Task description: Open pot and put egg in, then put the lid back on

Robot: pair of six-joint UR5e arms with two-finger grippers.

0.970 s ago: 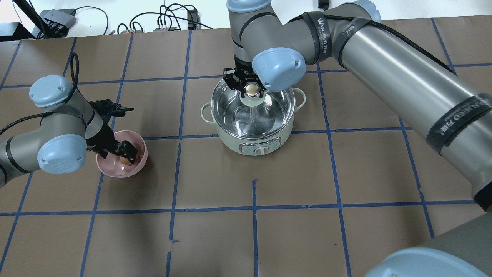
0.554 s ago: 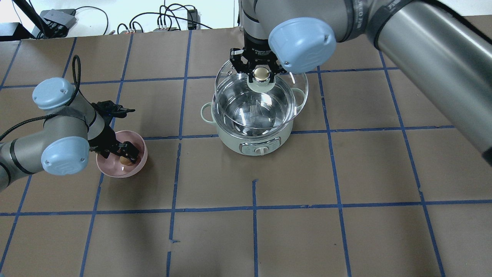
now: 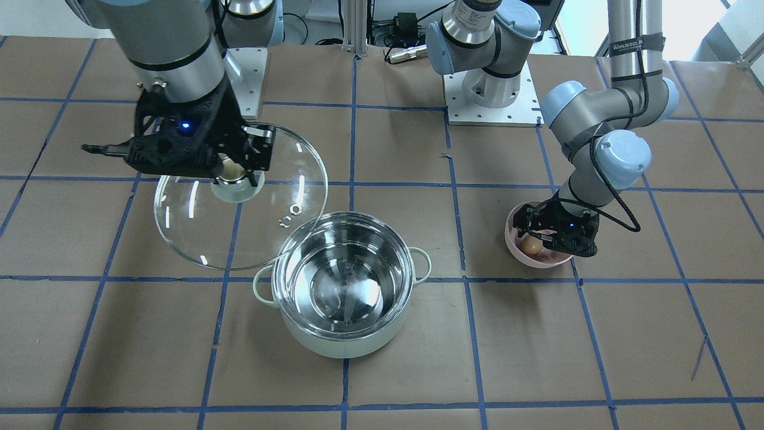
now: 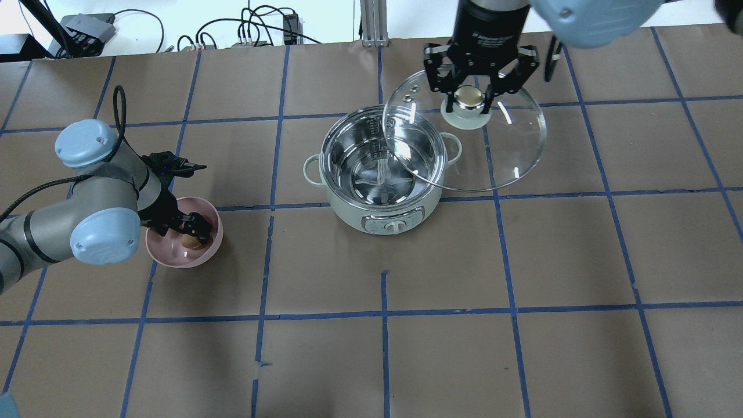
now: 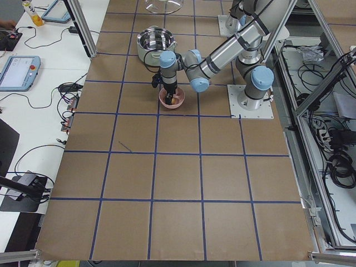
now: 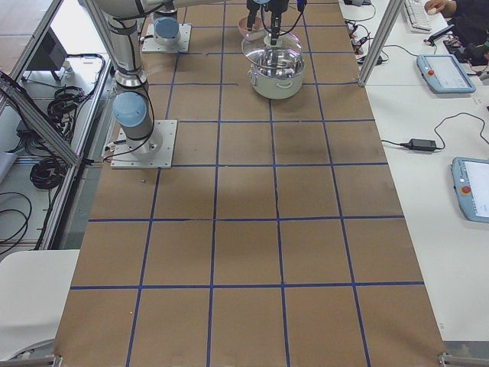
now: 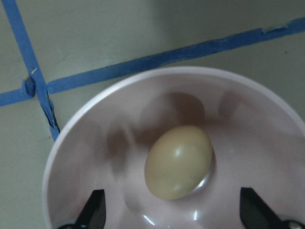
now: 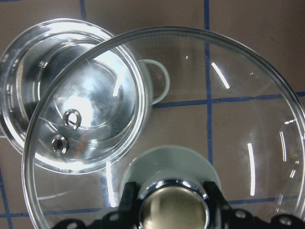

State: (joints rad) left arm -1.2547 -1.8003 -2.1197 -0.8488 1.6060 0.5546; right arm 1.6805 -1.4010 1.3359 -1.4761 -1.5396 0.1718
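The mint-green pot (image 4: 348, 209) stands open at mid-table, its steel inside empty; it also shows in the front view (image 3: 334, 346). My right gripper (image 4: 471, 98) is shut on the knob of the glass lid (image 4: 511, 151) and holds it in the air, to the right of the pot and overlapping its rim. The lid also shows in the front view (image 3: 197, 227) and the right wrist view (image 8: 238, 95). The brown egg (image 7: 178, 162) lies in the pink bowl (image 4: 212, 209). My left gripper (image 7: 174, 214) is open, low in the bowl, with a finger on each side of the egg.
Cables and small boxes (image 4: 87, 26) lie along the far edge. The two arm base plates (image 3: 489, 101) sit at the robot's side. The pot's control dial (image 4: 395, 226) faces the robot. Blue tape lines grid the brown table.
My right gripper has lifted the lid off the pot and carried it to the right. The left arm has barely shifted over the bowl.
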